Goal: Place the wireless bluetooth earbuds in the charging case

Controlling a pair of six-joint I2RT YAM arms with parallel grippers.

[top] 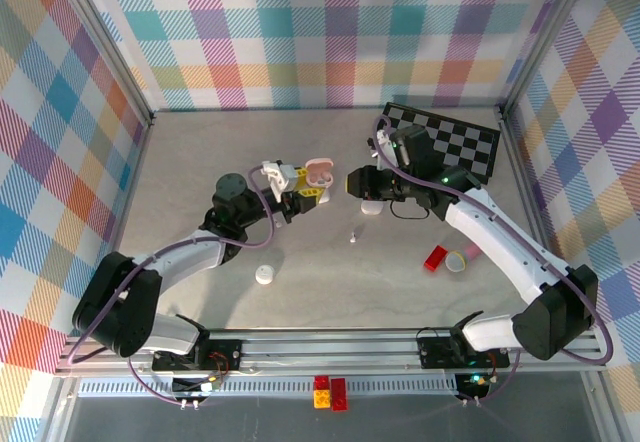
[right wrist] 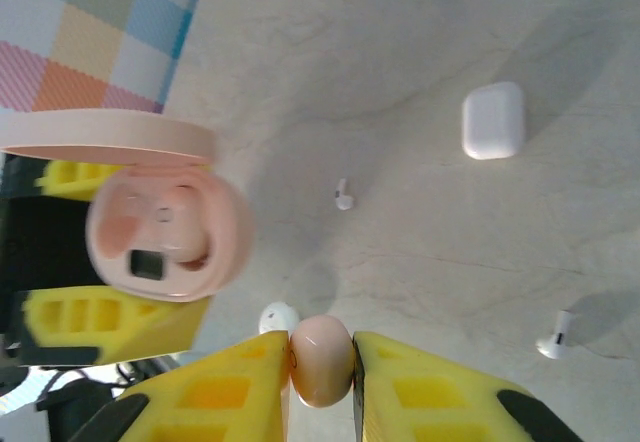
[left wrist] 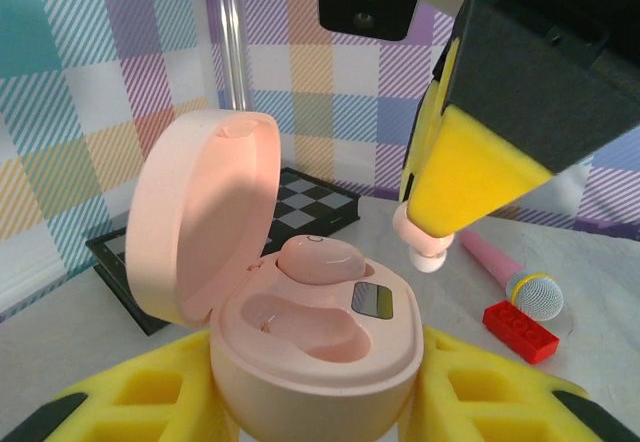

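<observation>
Beside the open pale-pink pebble-shaped charging case clamped in the left gripper, the right gripper pinches a pale-pink earbud; align it above the empty socket before lowering.

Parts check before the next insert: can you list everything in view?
charging case: one, pink, lid open, in left claw
seated earbud: one, pink, in that case
held earbud: one, pink, pinched by right claw
loose earbuds: two, white, on table
closed case: one, white, on table
round object: one, white, table's near left
toy microphone: one, pink, table's right
red block: one, red, beside toy microphone
checkerboard: one, black-white, far right
bricks: few, red/yellow, beyond table's near edge
left claw: one, yellow, gripping charging case
right claw: one, yellow, gripping held earbud
</observation>
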